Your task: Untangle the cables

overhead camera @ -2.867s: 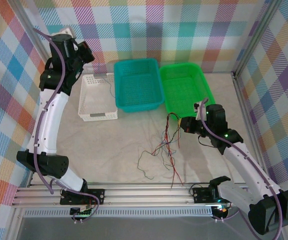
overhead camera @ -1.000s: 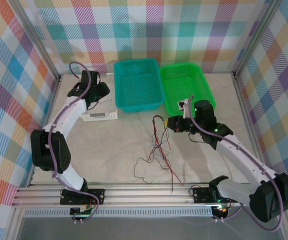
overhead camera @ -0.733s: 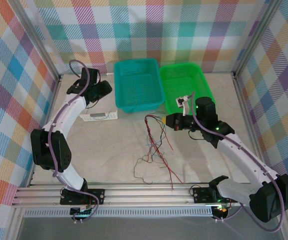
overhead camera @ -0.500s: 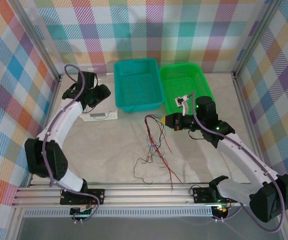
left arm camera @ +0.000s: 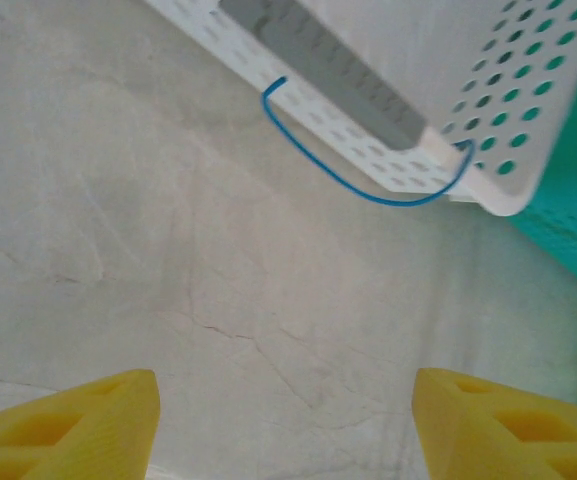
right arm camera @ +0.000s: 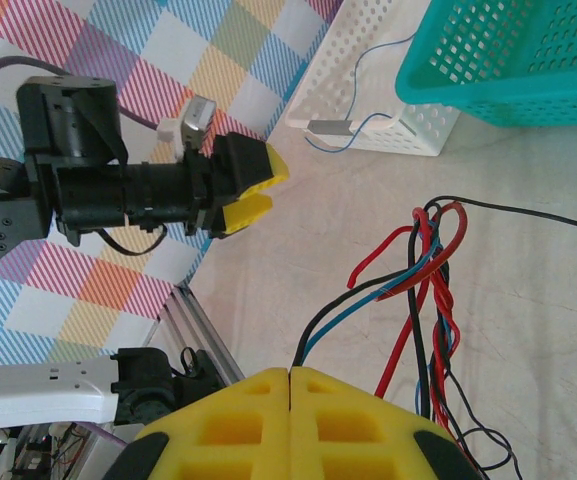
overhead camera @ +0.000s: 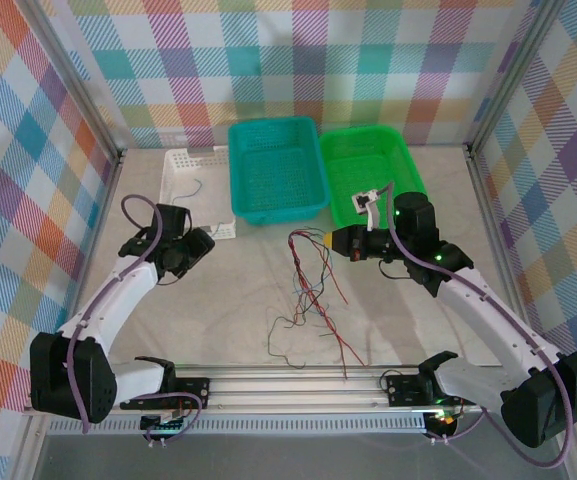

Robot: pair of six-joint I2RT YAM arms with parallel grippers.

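Note:
The cables (overhead camera: 313, 290) are a tangle of thin red, black and blue wires, hanging from my right gripper (overhead camera: 326, 240) down to the table mid-front. In the right wrist view my right gripper (right arm camera: 290, 372) is shut on a black and a blue cable, with the twisted bundle (right arm camera: 433, 280) just beyond it. A separate blue cable (left arm camera: 368, 185) drapes over the white basket's (left arm camera: 448, 100) near rim. My left gripper (left arm camera: 288, 430) stands open over bare table short of that basket, its yellow fingers (left arm camera: 78, 430) wide apart and nothing between them. It sits left of the bundle (overhead camera: 196, 246).
The white basket (overhead camera: 198, 160), a teal basket (overhead camera: 273, 170) and a green basket (overhead camera: 368, 170) stand in a row at the back. An aluminium rail (overhead camera: 268, 385) runs along the near edge. Checked walls close in both sides.
My left arm has drawn back from the white basket toward the near left and its jaws have widened. My right gripper holds the lifted bundle almost still.

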